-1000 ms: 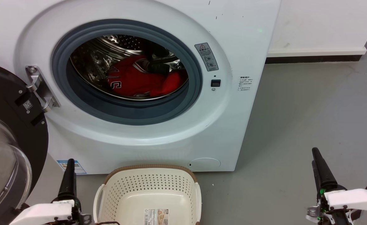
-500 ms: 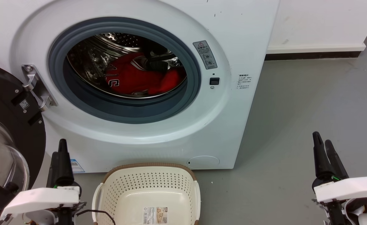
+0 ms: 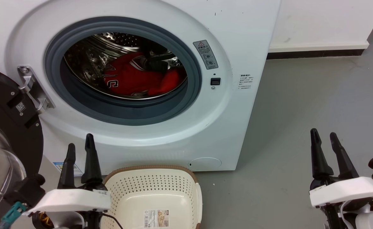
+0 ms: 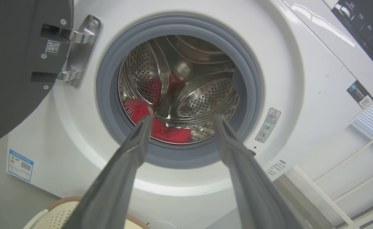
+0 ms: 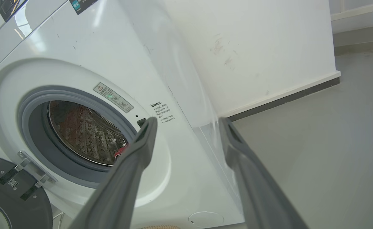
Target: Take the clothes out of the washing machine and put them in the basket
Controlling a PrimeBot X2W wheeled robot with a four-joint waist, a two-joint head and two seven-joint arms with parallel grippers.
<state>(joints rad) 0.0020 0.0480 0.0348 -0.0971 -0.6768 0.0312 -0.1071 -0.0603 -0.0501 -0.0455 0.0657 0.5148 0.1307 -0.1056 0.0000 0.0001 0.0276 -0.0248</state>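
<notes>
While its dark round door (image 3: 2,101) stood swung open to the left, the washing machine (image 3: 161,136) held the red clothes (image 3: 135,81) low in its steel drum (image 3: 88,63). The basket (image 3: 151,167) stood on the grey floor (image 3: 301,105) just before the machine, its label (image 3: 158,218) visible on the base. The left end effector (image 3: 80,141) was open just beside the basket; the right end effector (image 3: 323,133), also open, was well apart over the floor

The grey floor (image 3: 304,108) is carrying the white washing machine (image 3: 173,146), and a dark skirting strip (image 3: 313,54) is running along the wall (image 3: 320,22) to the machine's right. The cream basket (image 3: 151,168) is sitting on the floor just in front of the machine, below its round opening, with a label (image 3: 156,218) showing on its base.
</notes>
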